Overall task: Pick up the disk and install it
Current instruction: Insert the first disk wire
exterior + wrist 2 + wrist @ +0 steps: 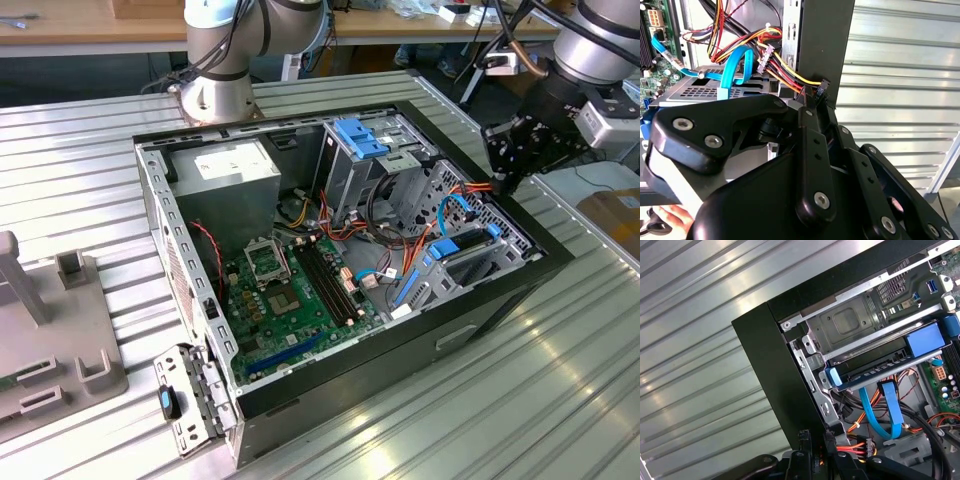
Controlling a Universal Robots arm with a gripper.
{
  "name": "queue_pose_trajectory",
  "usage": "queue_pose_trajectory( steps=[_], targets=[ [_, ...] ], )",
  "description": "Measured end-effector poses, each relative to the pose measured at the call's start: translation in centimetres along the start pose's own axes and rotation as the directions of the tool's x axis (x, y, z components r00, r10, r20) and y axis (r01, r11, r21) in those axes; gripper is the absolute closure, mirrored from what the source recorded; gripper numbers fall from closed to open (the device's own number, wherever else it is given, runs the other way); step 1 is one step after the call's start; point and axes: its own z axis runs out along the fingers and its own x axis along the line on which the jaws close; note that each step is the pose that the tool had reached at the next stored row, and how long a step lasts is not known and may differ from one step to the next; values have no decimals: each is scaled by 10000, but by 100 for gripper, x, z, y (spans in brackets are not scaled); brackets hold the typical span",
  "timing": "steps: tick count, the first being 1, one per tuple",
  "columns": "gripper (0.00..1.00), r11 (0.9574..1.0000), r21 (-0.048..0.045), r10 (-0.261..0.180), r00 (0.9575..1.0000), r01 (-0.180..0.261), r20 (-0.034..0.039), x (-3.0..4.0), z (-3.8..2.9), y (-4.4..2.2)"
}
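In the exterior view the tool (500, 182), at the upper right, blends into the dark case rim (530, 225), so its tip cannot be made out. Its arm (600, 50) runs off the top right corner. A second arm (225, 45) is cut off at the top edge, and a grey fixture (40, 340) at the left edge. In the first wrist view the disk (875, 366) is mostly covered by its metal bay (850, 327). In the second wrist view the tool's own black body masks much of the case, and a person's hand (671, 217) is cut by the picture's edge.
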Motion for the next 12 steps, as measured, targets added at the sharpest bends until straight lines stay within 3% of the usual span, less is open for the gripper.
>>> queue_pose_trajectory(
  steps=[2,3,9,12],
  targets=[
    [78,10000,-2,0,10000,0,-2,0,1,0],
    [84,10000,-1,0,10000,0,-1,0,3,0],
    [84,10000,5,1,10000,-1,3,0,2,0],
    [84,10000,3,-1,10000,1,-6,9,-73,-7]
  ],
)
